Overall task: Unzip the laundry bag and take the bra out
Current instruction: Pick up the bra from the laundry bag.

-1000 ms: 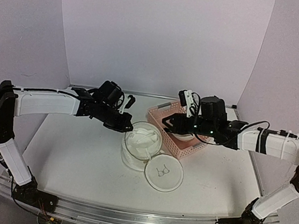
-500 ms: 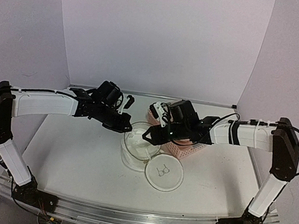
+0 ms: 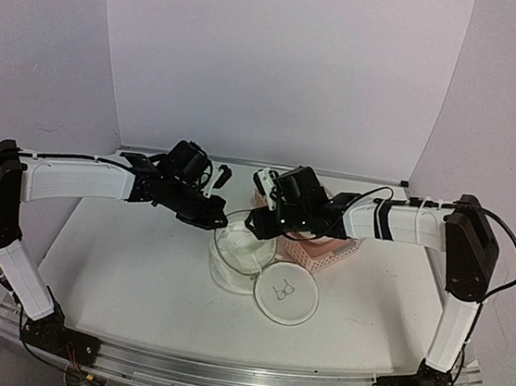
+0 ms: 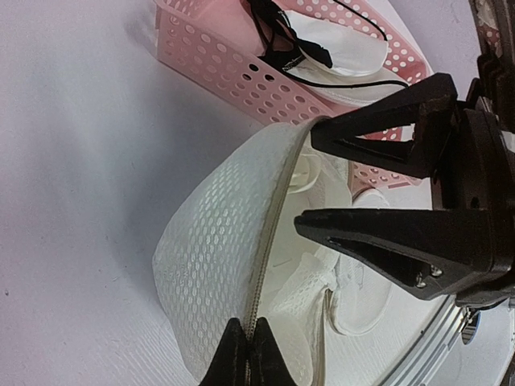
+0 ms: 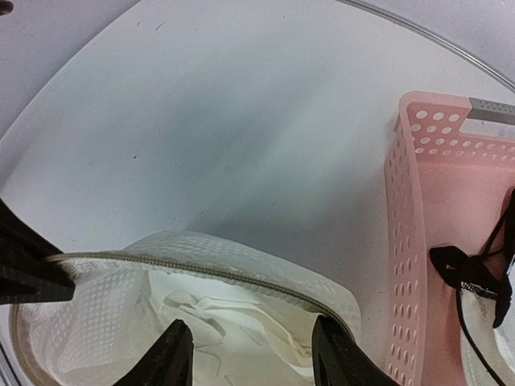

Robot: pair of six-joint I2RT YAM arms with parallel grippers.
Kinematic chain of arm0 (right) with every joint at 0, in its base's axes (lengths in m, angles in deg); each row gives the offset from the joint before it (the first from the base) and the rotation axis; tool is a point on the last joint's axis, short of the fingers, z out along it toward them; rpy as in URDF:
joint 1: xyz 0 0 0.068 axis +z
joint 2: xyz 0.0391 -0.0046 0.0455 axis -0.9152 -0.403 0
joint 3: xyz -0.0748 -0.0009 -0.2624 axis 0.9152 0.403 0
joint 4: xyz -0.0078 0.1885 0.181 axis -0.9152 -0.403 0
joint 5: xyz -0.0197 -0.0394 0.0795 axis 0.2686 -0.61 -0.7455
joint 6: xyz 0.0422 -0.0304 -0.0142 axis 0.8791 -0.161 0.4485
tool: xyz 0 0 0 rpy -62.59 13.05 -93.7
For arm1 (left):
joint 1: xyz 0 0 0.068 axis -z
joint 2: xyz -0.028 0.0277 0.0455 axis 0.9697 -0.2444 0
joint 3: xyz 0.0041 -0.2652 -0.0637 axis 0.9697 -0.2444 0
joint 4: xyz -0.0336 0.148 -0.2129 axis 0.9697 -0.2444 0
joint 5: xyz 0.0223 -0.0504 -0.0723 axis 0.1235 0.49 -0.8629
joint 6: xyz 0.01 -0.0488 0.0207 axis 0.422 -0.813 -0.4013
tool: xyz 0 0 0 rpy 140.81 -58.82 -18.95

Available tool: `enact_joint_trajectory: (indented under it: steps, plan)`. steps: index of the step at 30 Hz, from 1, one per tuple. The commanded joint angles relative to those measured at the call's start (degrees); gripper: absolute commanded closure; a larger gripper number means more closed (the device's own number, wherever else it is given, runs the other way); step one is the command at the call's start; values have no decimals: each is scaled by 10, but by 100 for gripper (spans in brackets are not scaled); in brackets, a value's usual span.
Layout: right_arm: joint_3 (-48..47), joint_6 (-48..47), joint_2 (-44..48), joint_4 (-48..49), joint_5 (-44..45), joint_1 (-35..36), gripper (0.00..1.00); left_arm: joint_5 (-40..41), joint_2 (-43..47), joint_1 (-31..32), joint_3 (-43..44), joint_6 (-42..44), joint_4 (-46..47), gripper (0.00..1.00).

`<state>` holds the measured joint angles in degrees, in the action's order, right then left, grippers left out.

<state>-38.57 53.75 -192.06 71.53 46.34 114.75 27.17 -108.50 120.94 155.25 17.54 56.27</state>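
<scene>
The laundry bag (image 3: 240, 254) lies open mid-table, its round lid with the black bra drawing (image 3: 285, 294) flipped toward me. My left gripper (image 3: 219, 218) is shut on the bag's zipper seam (image 4: 269, 241) at the rim, with its fingertips (image 4: 233, 358) pinched together. My right gripper (image 3: 256, 222) is open just above the bag's opening, also showing in the left wrist view (image 4: 306, 181). White crumpled fabric (image 5: 217, 318) lies inside the bag between my right fingers (image 5: 173, 358). A white bra with black straps (image 4: 338, 44) lies in the pink basket.
The pink lattice basket (image 3: 337, 250) stands right of the bag, touching it, partly under my right arm; it also shows in the right wrist view (image 5: 410, 201). Purple walls close the back and both sides. The bare white table (image 3: 129, 262) spreads left and front.
My right arm has swung left from over the pink basket to over the bag's opening, its jaws open. My left gripper has stayed shut on the zipper seam.
</scene>
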Motion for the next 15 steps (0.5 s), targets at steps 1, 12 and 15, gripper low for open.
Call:
enact_joint_trajectory:
  steps: [1, 12, 15]
  plan:
    - [-36, -27, -24, 7, 45, -1, 47, 8, 22, 4, 4, 2, 6, 100]
    - [-46, -45, -68, 7, 67, -1, 45, 8, 15, 3, 9, 6, 7, 100]
    - [-46, -48, -72, 8, 51, 0, 46, 9, 15, 3, 11, 7, 6, 100]
